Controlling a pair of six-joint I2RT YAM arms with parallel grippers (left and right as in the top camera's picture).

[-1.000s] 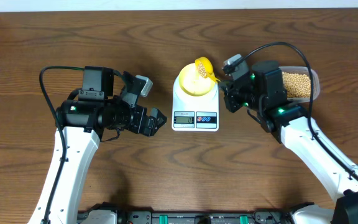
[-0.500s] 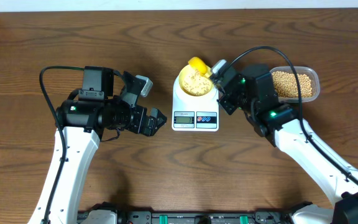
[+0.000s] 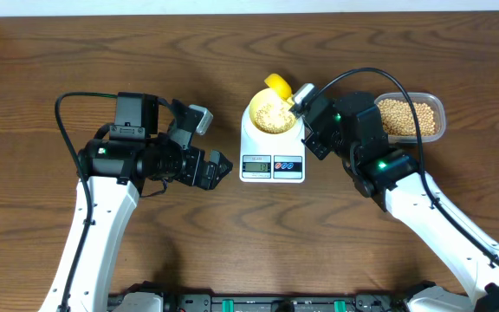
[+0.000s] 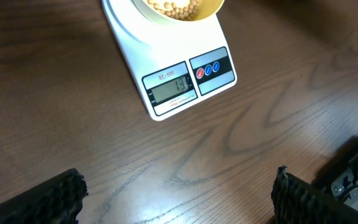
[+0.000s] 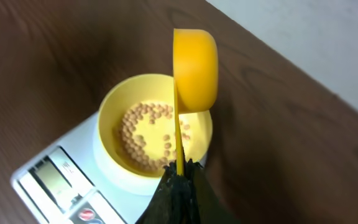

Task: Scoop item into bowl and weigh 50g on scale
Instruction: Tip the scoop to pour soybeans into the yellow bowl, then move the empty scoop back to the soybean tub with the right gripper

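Scale (image 4: 143,38): "SF-400" printed above display (image 4: 173,88); "13" shown on display. Marks on buttons (image 4: 208,70) too small to be read.

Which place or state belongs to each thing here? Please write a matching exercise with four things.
Things:
1. bowl
2. scoop
3. tub
4. left gripper

Places or states:
A. jaws open, holding nothing
B. stands on the scale
C. held over the bowl by the right gripper
D. right of the scale, filled with beans

Pairs: 1-B, 2-C, 3-D, 4-A

Even bright light, soft shadows, sharp
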